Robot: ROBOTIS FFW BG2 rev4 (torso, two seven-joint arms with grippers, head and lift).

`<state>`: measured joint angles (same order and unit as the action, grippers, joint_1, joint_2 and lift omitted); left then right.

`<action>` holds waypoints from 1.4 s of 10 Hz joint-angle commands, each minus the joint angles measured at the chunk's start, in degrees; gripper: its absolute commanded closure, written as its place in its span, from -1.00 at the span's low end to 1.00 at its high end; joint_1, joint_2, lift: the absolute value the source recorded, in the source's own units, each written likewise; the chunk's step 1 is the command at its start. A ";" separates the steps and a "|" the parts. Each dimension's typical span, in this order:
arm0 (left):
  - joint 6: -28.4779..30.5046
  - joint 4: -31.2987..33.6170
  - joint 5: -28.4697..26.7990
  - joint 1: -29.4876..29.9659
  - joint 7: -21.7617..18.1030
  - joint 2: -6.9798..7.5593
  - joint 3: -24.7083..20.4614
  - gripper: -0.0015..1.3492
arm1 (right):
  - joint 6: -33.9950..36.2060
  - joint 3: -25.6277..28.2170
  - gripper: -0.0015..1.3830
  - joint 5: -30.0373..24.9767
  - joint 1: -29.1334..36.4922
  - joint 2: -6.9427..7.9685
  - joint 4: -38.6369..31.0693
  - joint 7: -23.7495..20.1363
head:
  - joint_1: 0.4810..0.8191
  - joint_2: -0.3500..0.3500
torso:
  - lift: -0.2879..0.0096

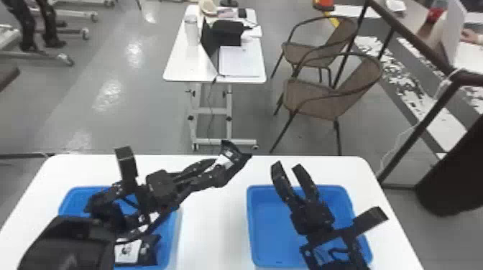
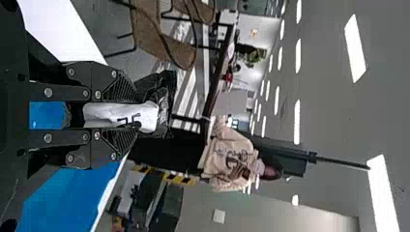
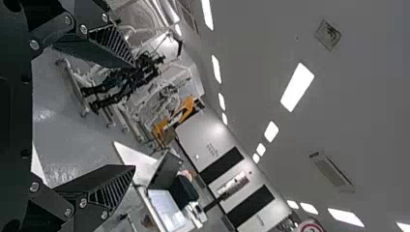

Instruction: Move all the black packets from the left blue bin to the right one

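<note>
- Toward half past seven in the head view: a black packet [image 1: 148,251] lies in the left bin [image 1: 166,240]; best pinched across its middle.
- Five o'clock: the right bin [image 1: 266,229], with the right gripper [image 1: 287,166] over it, spread and empty.
- Six o'clock, farthest: the left gripper [image 1: 216,171] clenches a crumpled packet [image 1: 235,163], probably light, soft, slippery; grip its pale-labelled body, not a loose corner.

two blue bins [image 1: 268,226], two chairs [image 1: 313,99]
</note>
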<state>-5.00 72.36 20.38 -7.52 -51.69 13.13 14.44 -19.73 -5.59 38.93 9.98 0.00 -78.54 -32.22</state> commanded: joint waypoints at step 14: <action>5.53 -10.66 4.40 -7.68 -5.70 -6.27 5.43 0.45 | 6.72 1.55 0.86 -3.60 -6.55 0.05 4.45 -2.67 | 0.27 -0.46 | 0.94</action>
<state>0.73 61.70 25.03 -15.26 -57.54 6.86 20.10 -13.04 -4.04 35.01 3.39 0.00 -74.12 -34.95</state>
